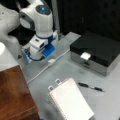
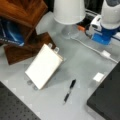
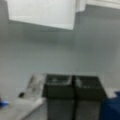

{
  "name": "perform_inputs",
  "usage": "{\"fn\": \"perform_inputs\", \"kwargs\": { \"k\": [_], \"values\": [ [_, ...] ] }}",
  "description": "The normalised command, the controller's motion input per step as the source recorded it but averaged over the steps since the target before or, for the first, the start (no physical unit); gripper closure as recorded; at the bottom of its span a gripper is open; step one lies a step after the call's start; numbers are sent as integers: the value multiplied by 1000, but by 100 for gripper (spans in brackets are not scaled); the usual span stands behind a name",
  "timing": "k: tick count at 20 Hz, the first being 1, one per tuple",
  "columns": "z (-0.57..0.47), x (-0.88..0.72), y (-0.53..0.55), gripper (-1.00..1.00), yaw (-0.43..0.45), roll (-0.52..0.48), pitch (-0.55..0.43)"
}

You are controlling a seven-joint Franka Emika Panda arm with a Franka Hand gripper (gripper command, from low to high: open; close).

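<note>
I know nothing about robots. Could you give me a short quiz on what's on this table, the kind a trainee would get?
1. True or false: the pen lies on top of the notepad.
2. Which thing is nearest the pen? A the notepad, B the lamp, C the wooden shelf.
3. Fill in: in the wrist view, the fingers of the gripper stand ___ (together or apart), with nothing held.

Key:
1. False. The pen lies beside the notepad, not touching it.
2. A.
3. Together.
</note>
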Motion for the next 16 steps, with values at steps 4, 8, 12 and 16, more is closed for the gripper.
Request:
{"fn": "perform_inputs", "kwargs": {
  "k": [4,8,12,16],
  "values": [
    [-425,-595,-147,100,46,161,-418],
    [-367,-616,-188,100,29,173,-438],
    [-337,-632,-188,100,11,178,-458],
    [-411,-645,-177,100,-1,161,-485]
  ]
}}
